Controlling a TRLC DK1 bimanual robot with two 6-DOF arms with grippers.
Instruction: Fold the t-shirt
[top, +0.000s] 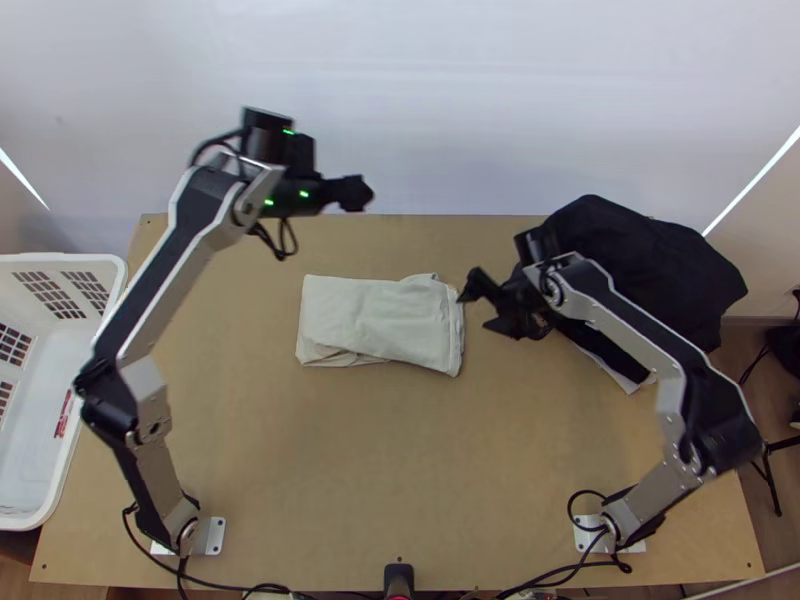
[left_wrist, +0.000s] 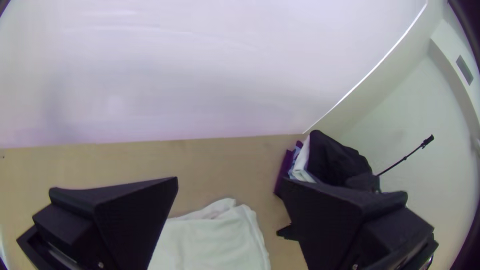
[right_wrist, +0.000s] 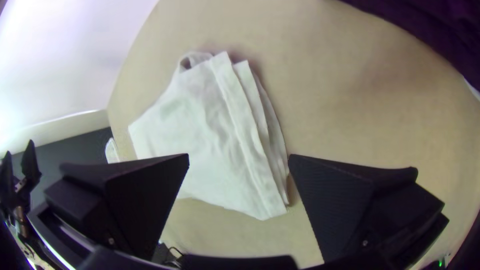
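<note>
The folded t-shirt (top: 380, 315) lies lengthwise from side to side on the counter (top: 400, 450), its right end near the right tool (right_wrist: 239, 156), the closer one, though height is hard to judge. Both it and the left tool (left_wrist: 230, 180) gape wide, empty.

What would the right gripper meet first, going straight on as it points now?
Most likely the folded shirt: the right gripper points towards its layered edge, though the height between them is unclear.

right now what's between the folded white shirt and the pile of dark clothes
The open right gripper, above bare table, as the top view shows.
</note>
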